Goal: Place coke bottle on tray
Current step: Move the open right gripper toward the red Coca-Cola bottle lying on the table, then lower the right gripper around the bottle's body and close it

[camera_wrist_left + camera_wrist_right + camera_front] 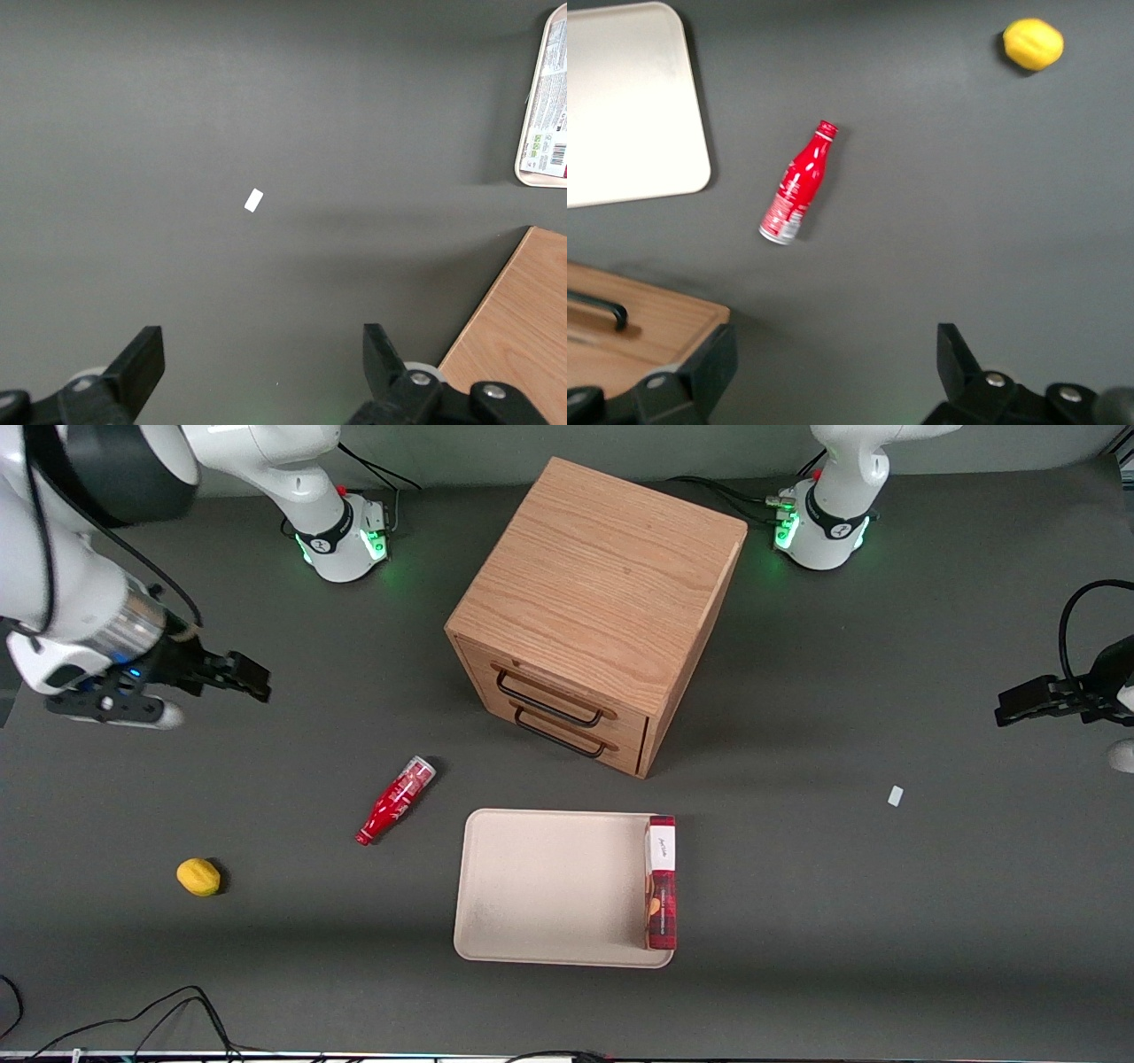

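Observation:
The coke bottle (395, 799) (797, 184) lies on its side on the dark table, red cap pointing toward the front camera, clear base end toward the cabinet. The beige tray (540, 886) (629, 106) lies flat beside it, nearer the parked arm's end. My right gripper (239, 676) (833, 367) hovers above the table at the working arm's end, farther from the front camera than the bottle and well apart from it. Its fingers are open with nothing between them.
A flat red-and-white box (661, 881) lies along the tray's edge. The wooden drawer cabinet (598, 611) (629, 328) stands farther from the camera than the tray. A yellow lemon (198, 876) (1033, 43) lies near the working arm's end. A small white scrap (896, 795) (254, 200) lies toward the parked arm's end.

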